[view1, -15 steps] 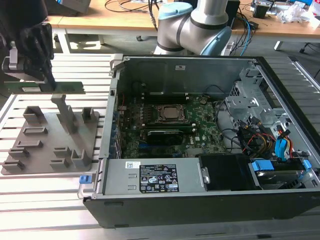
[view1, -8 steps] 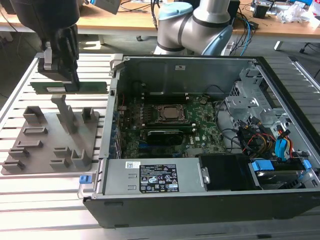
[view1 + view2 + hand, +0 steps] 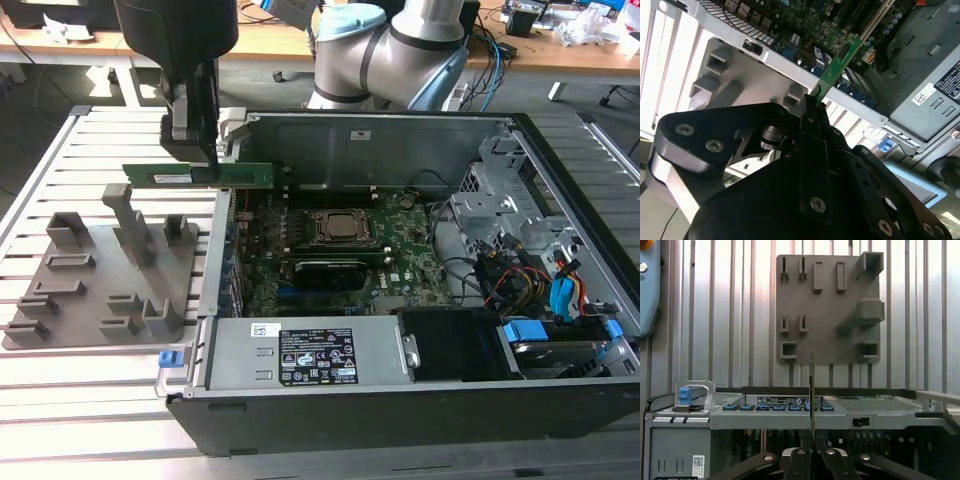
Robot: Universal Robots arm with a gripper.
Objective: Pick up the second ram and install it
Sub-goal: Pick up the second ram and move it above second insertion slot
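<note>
One stick in hand: your gripper (image 3: 203, 160) is clenched on the second ram (image 3: 240, 175), both fingers pinching its flat faces near mid-length. In the exterior view the stick hangs in the air, long axis level, standing on its long edge and touching nothing but the fingers. It sits toward the far side of the scene, at the exterior view's left of the open computer case (image 3: 400, 120). One end reaches out over the grey holder tray (image 3: 100, 280); the other crosses the case's left wall by the far corner. You can see the motherboard (image 3: 400, 262) lying flat in the case to the exterior view's right of the stick, with the processor socket (image 3: 343, 228) near its middle, well apart from the ram. The power supply (image 3: 300, 350) fills the near side of the case. Tray and case rest on a slatted table (image 3: 60, 400), the tray just beside the case's left wall. In the second wrist view the green stick (image 3: 837, 65) juts out past the closed fingertips (image 3: 812, 102), pointing toward the board. In the first wrist view you meet the ram (image 3: 812, 390) edge-on as a thin upright line rising from the gripper (image 3: 812, 440), with the case wall and then the tray (image 3: 827, 310) beyond it.
</note>
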